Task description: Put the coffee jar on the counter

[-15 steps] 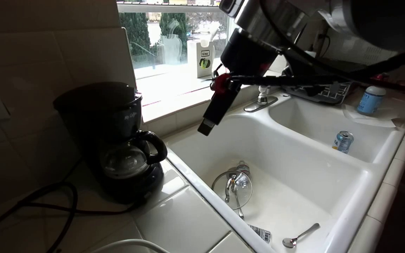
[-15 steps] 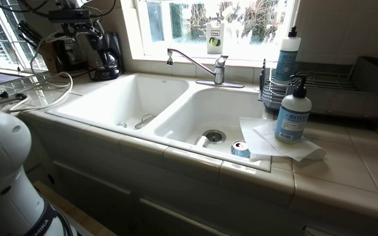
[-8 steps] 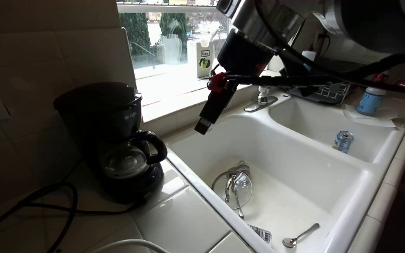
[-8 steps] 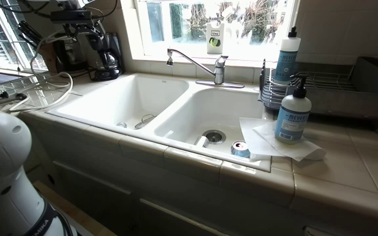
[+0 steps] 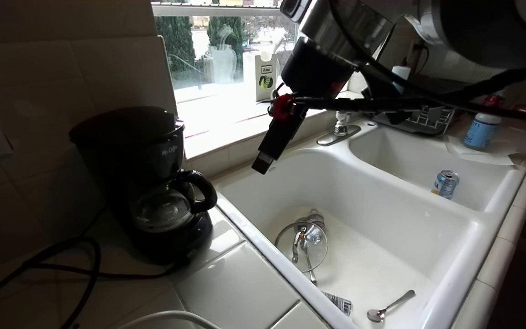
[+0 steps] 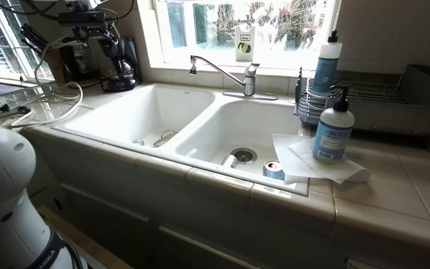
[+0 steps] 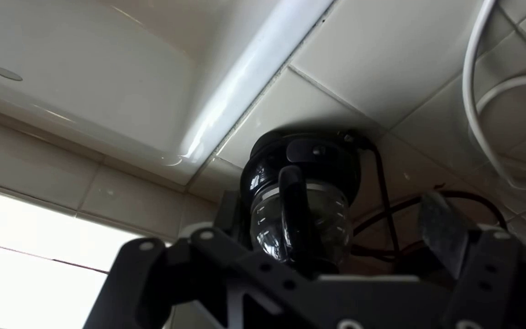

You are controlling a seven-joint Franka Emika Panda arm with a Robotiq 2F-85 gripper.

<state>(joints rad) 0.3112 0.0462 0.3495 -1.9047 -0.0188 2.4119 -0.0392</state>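
Observation:
The coffee jar, clear glass with a black handle, sits inside the black coffee maker in both exterior views (image 5: 162, 211) (image 6: 126, 71). Its handle points toward the sink. The coffee maker (image 5: 128, 141) stands on the white tiled counter (image 5: 240, 283). My gripper (image 5: 263, 164) hangs over the sink's near-window corner, apart from the jar and to the handle's side. In the wrist view my gripper (image 7: 334, 210) is open, fingers wide apart and empty. The jar (image 7: 263, 219) shows beyond and between them, nearer the left finger. The gripper linkage hides part of the jar's view.
The white double sink (image 5: 381, 183) holds a glass lid (image 5: 315, 246), a spoon (image 5: 377, 315) and cans (image 5: 446, 183). A black cord (image 5: 94, 260) and a white cable (image 7: 470, 91) lie on the counter. The faucet (image 6: 250, 80) and window sill (image 5: 226, 128) are behind.
In an exterior view, my gripper has moved slightly left toward the coffee maker, mostly in the first half second. The jar and the coffee maker have not moved.

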